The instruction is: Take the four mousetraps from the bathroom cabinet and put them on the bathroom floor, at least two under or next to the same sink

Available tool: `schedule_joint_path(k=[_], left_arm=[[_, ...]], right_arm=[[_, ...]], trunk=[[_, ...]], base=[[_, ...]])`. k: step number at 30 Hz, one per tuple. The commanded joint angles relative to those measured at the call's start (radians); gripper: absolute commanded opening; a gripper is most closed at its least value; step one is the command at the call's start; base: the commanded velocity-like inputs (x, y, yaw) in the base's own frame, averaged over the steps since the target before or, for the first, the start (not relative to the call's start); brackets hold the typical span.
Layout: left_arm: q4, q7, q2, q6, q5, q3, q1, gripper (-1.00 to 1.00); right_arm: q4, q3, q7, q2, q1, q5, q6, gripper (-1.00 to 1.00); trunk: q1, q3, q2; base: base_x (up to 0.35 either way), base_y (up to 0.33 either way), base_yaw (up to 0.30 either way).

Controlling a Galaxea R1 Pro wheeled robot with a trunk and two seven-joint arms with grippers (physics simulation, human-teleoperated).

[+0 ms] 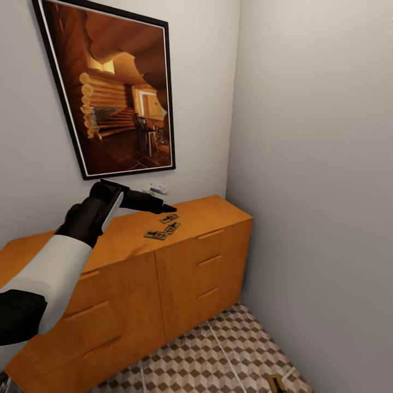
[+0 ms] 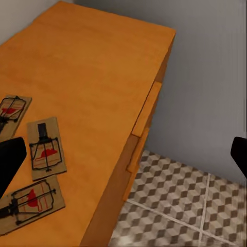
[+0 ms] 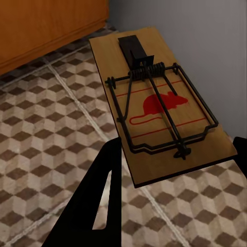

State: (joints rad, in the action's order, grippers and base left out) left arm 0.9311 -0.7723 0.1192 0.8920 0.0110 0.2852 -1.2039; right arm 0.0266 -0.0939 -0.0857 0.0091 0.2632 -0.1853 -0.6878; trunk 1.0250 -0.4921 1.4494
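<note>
left gripper (image 1: pixel 166 208) hangs open over 3 mousetraps (image 2: pixel 45 148) on the cabinet (image 1: pixel 213 215) top, right gripper (image 3: pixel 170 170) clamped on a 4th mousetrap (image 3: pixel 159 105) above the bathroom floor (image 3: pixel 46 128)

Domestic room, narrow corner, simulator render

Plain pale grey walls (image 1: pixel 305 136) meeting in a corner; low orange-brown wooden cabinet (image 1: pixel 180 273) with slot-handled drawers set against them; large black-framed picture (image 1: pixel 112 82) of a log-cabin interior hung above it; floor (image 1: pixel 218 355) of tiles printed with a brown, beige and white cube pattern, pale grout; mousetraps (image 1: pixel 164 229) lying on the cabinet top; household furnishing throughout.
</note>
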Motion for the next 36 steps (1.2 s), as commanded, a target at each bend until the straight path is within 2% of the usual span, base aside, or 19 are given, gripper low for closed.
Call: schedule_joint_path(k=[1, 5, 15, 19, 28, 36], left_arm=[[0.001, -0.024, 0.006, 0.004, 0.001, 0.002, -0.001, 1.00], [0.001, -0.058, 0.012, -0.003, 0.001, 0.004, 0.000, 1.00], [-0.004, -0.093, 0.016, -0.049, 0.001, 0.005, 0.000, 1.00], [-0.006, -0.116, 0.034, -0.053, 0.004, 0.005, -0.001, 1.00], [-0.015, -0.121, 0.049, -0.058, 0.007, 0.006, 0.000, 1.00], [-0.016, -0.117, 0.077, -0.062, 0.009, 0.006, -0.001, 1.00]], right_arm=[[-0.001, -0.009, -0.004, 0.000, 0.001, -0.009, -0.003, -1.00], [-0.001, -0.009, -0.005, 0.000, 0.001, -0.008, -0.003, -1.00], [-0.001, -0.009, -0.004, 0.000, 0.001, -0.008, -0.003, -1.00], [-0.001, -0.009, -0.004, 0.000, 0.001, -0.008, -0.003, -1.00], [-0.001, -0.009, -0.004, 0.000, 0.001, -0.009, -0.003, -1.00], [-0.001, -0.009, -0.004, 0.001, 0.001, -0.009, -0.003, -1.00]], trunk=[[0.000, -0.001, 0.001], [0.000, -0.001, 0.001], [0.000, -0.001, 0.001], [0.000, -0.001, 0.001], [0.000, -0.001, 0.001], [0.000, -0.001, 0.001]], base=[[0.000, 0.000, -0.068], [0.000, 0.000, -0.067], [0.000, 0.000, -0.066], [0.000, 0.000, -0.040], [0.000, 0.000, -0.007], [0.000, 0.000, 0.000]])
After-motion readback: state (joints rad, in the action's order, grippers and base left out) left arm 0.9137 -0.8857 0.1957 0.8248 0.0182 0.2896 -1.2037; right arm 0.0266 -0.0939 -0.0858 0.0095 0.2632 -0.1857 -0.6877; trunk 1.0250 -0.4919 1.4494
